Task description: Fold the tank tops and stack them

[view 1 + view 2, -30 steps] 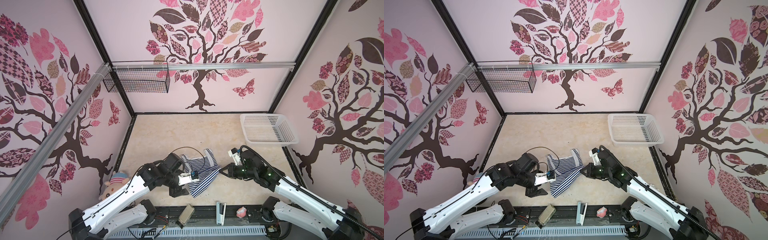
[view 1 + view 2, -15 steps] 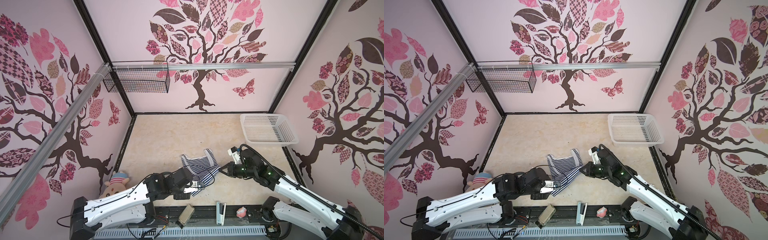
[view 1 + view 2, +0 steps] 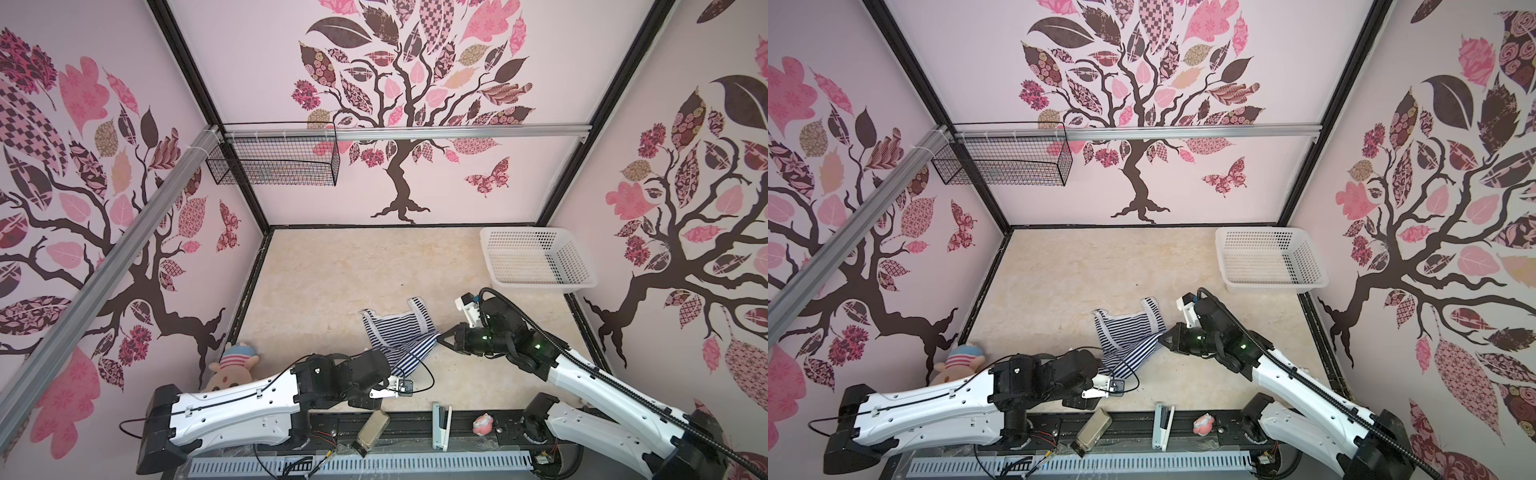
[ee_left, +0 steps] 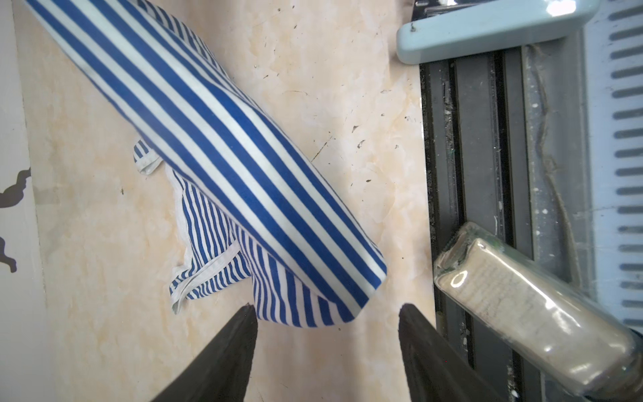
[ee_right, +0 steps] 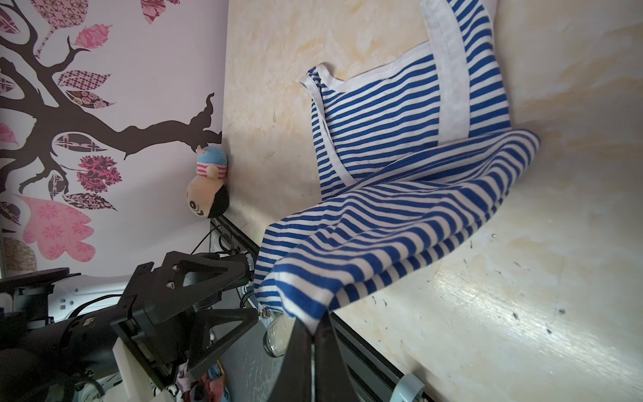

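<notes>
Beige tabletop [image 3: 332,270]: navy-striped tank top [image 3: 395,332], crumpled, part-folded.

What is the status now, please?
Left gripper open, empty. Right gripper shut on tank top, one corner lifted. Bottle lies close to left gripper.

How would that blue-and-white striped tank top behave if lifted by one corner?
Probably floppy: the blue-and-white striped tank top sags in folds from where the right fingers pinch it. Likely light: that small pinch holds its edge up.
</notes>
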Motion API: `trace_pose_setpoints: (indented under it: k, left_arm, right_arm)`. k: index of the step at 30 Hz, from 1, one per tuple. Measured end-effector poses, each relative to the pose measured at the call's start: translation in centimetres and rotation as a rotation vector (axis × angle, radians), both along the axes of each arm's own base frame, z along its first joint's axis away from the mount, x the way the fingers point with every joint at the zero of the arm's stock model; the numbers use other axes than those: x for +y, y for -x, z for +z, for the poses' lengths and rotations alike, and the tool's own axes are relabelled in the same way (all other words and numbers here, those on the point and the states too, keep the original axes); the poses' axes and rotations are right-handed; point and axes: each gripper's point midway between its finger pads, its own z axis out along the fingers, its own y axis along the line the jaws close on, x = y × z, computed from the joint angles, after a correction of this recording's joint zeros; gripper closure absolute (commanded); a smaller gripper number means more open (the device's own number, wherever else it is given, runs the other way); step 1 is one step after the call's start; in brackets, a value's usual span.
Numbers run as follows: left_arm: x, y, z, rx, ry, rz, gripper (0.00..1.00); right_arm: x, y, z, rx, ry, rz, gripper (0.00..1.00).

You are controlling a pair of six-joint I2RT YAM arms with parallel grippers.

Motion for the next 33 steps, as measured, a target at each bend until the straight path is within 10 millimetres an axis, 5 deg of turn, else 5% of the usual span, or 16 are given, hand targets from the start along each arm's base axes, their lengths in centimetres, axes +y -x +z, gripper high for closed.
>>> trace_pose_setpoints:
  k: [10, 23, 33]
  left_arm:
    - [0.1, -1.0, -2.2, -0.108, -0.055, -0.019, 0.37]
    - [-0.5, -2.6, -0.6, -0.201, 0.011, 0.038, 0.62]
    - [-0.4, -2.1, -0.8, -0.169, 0.017, 0.037, 0.98]
  right_arm:
    - [0.1, -0.2, 0.0, -0.001, 0.0, -0.001, 1.0]
    - [0.4, -0.5, -0.2, 0.0, -0.001, -0.001, 1.0]
    - [0.4, -0.7, -0.2, 0.002, -0.003, -0.004, 1.0]
